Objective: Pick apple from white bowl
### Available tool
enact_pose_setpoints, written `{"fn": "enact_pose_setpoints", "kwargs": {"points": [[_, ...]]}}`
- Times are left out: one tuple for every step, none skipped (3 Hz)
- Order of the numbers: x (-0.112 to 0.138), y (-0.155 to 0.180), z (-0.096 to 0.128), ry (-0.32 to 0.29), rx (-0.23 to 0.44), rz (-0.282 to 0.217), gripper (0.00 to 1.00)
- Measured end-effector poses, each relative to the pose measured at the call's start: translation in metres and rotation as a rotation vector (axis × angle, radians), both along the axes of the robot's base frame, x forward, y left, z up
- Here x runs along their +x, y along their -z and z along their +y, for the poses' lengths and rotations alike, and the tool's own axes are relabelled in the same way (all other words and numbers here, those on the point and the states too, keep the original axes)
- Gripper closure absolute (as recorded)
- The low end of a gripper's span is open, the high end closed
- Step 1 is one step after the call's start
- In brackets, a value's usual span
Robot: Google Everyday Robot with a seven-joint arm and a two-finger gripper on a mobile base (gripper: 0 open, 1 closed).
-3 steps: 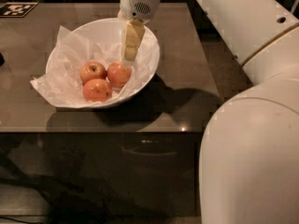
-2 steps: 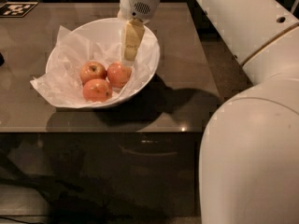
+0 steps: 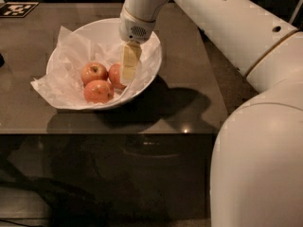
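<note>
Down in white bowl (image 3: 152, 63), hand (image 3: 127, 75) hangs beside apple (image 3: 114, 74).

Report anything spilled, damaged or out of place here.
Nothing is spilled or damaged. The only untidy thing is the crumpled paper, which hangs out over the left rim of the white bowl. All three apples sit inside the bowl. The claw hangs in the bowl, in front of the rightmost apple.
</note>
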State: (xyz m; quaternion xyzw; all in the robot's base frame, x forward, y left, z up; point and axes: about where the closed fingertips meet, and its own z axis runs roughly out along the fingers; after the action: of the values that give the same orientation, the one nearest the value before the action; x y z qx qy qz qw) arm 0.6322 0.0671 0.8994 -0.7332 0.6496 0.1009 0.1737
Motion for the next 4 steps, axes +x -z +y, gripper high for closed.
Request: {"fn": "enact_pose_setpoints", "kwargs": {"points": [[-0.005,0.022,0.0,0.011,-0.016,0.024,0.0],[-0.005,0.021,0.0,0.011,-0.015,0.024,0.0],[-0.006,-0.023,-0.014,-0.002,0.043,-0.025,0.0],[-0.006,-0.023,-0.013,-0.002,0.044,-0.025,0.0]]}}
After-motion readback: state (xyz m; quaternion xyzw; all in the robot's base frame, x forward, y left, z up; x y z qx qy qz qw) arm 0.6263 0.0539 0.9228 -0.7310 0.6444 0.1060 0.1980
